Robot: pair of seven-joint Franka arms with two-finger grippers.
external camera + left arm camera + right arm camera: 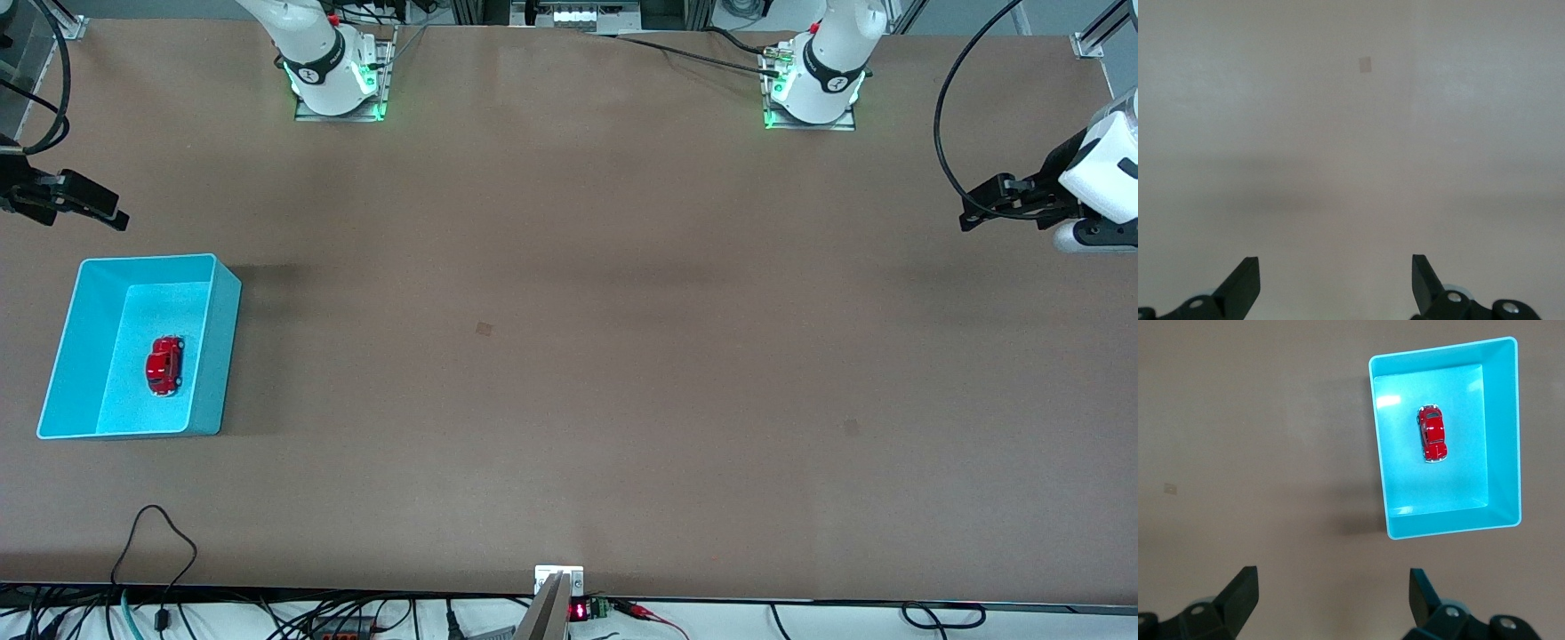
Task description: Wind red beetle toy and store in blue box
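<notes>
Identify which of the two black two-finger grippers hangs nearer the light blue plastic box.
The right gripper, by the blue box holding the red beetle toy; the left gripper waits at the table's left-arm end.

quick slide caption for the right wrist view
Open right gripper above the table, with the red beetle toy upright inside the blue box.

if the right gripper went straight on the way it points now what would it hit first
Most likely bare table: the open right gripper faces brown tabletop, with the blue box and red beetle toy off to one side.
</notes>
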